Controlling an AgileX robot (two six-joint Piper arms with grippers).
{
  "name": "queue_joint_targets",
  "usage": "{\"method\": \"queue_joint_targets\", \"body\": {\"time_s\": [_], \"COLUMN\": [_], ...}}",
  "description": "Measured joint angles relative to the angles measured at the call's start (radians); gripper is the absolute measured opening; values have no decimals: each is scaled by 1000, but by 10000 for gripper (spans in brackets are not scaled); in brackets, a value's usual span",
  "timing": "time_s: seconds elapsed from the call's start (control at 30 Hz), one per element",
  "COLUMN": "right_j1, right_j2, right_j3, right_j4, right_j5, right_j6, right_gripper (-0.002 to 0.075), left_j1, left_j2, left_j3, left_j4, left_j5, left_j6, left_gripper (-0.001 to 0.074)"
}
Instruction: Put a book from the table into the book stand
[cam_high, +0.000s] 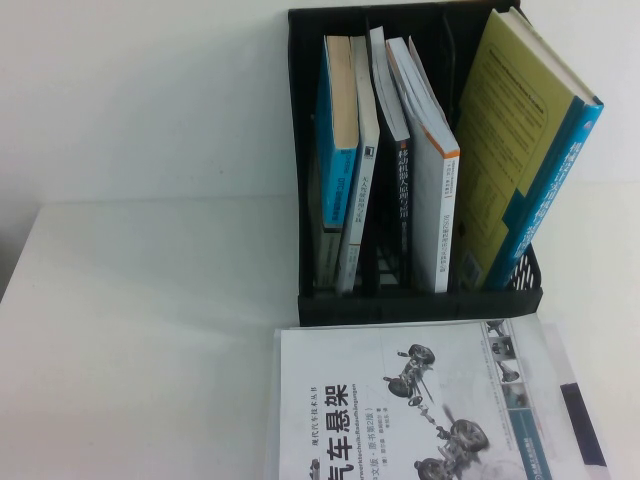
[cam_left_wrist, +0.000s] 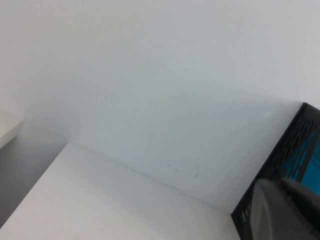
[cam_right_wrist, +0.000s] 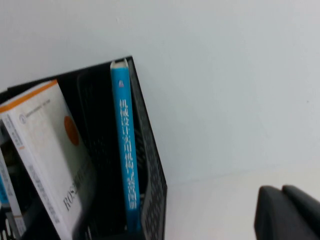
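Note:
The book (cam_high: 400, 400), white-covered with a big black Chinese title and grey suspension pictures, lies flat on the white table (cam_high: 140, 330), just in front of the black book stand (cam_high: 420, 305). The stand holds several upright and leaning books. Neither gripper shows in the high view. In the left wrist view my left gripper (cam_left_wrist: 280, 186) is a dark blurred shape, fingers together, beside a corner of the stand (cam_left_wrist: 285, 150). In the right wrist view my right gripper (cam_right_wrist: 282, 191) has its two dark fingers closed together, empty, to the side of the stand (cam_right_wrist: 150, 190).
An olive-yellow book with a blue spine (cam_high: 520, 140) leans in the stand's right slot; its spine shows in the right wrist view (cam_right_wrist: 125, 145). A white book with an orange edge (cam_high: 435, 200) leans in the middle. White wall stands behind. Bare tabletop lies to the left.

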Motion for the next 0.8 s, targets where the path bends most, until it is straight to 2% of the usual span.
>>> {"method": "queue_joint_targets", "body": {"time_s": [0.37,0.47,0.57,0.67,0.8], "right_j1": [0,0,0,0,0], "right_j2": [0,0,0,-2,-2], "right_j3": [0,0,0,-42,-206], "right_j4": [3,3,3,-1,-33], "right_j5": [-74,-192,-353,-412,-419], "right_j6": [18,82,137,154,156], "right_gripper": [-5,-5,-5,-5,-5], "left_j1": [0,0,0,0,0], "left_j2": [0,0,0,-2,-4], "left_j3": [0,0,0,0,-93], "left_j4": [0,0,25,91,258], "left_j5": [-44,-157,-358,-577,-543], "left_j6": [-29,-83,-123,-138,-218], "left_gripper": [-4,-4,-4,-4,-4]}}
